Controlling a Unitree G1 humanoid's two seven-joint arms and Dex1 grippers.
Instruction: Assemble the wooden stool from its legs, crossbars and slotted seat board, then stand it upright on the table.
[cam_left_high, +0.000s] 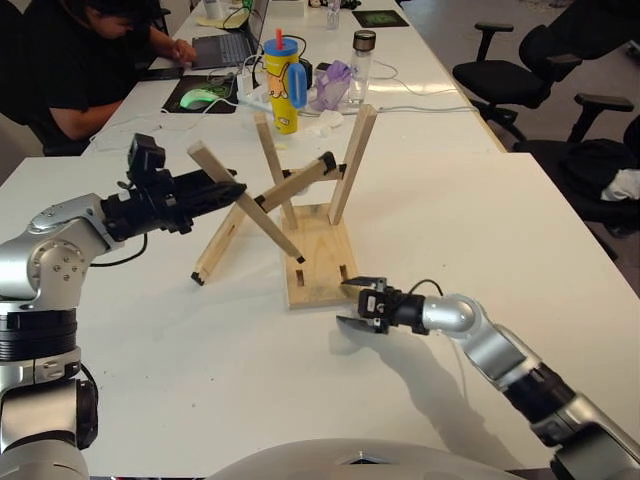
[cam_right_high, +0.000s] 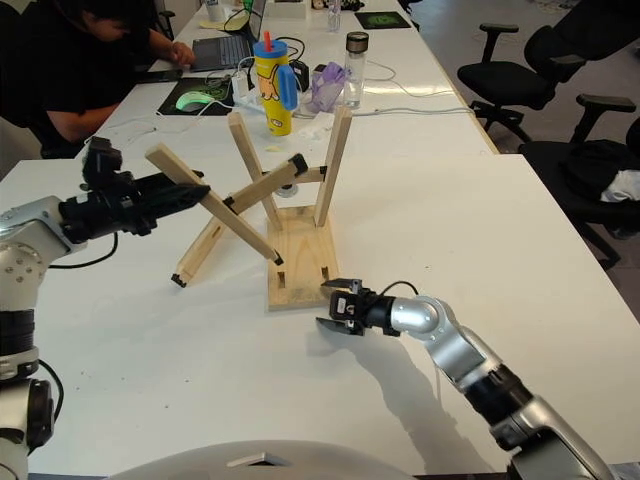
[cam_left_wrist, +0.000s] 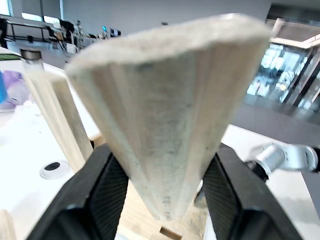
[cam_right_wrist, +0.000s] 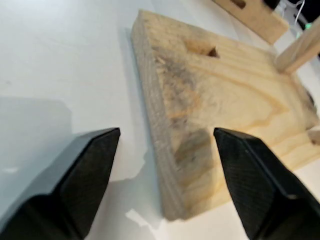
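Your left gripper (cam_left_high: 228, 191) clamps the leg (cam_left_high: 270, 232), surely stiff and light, left of the seat board (cam_left_high: 320, 240), while your right gripper (cam_left_high: 352, 303), spread wide, should pinch its near edge.

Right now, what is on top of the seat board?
Two legs stand at the far end of the board. A third leg, held by the left gripper, slants to its left edge. Two near slots are open. The legs cover the far slots.
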